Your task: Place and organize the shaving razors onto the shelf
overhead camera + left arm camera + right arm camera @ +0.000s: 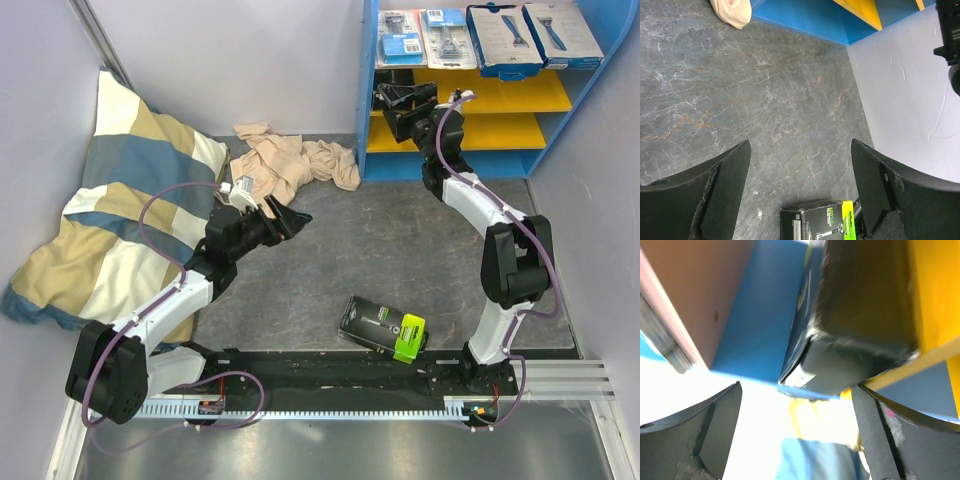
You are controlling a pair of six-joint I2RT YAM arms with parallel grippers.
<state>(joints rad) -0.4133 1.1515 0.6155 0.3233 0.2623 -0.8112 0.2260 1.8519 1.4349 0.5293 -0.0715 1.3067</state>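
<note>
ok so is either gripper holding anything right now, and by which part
Nothing looks held. The left gripper hangs open above the table; the right gripper is open too, the black box resting on the yellow board beyond its fingertips.

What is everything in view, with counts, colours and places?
shelf: one, blue frame, yellow boards, far right.
table: one, grey marbled.
blister packs: two, clear on blue cards, top of shelf, left.
white-blue boxes: two, top of shelf, right.
black boxes: two; one, lime-ended, on the table near the arm bases; one on the upper yellow board.
cloth: one, beige, crumpled left of the shelf.
pillow: one, blue, tan and white, far left.
left gripper: one, black, open, empty, over the table.
right gripper: one, black, open, at the box on the upper board.
</note>
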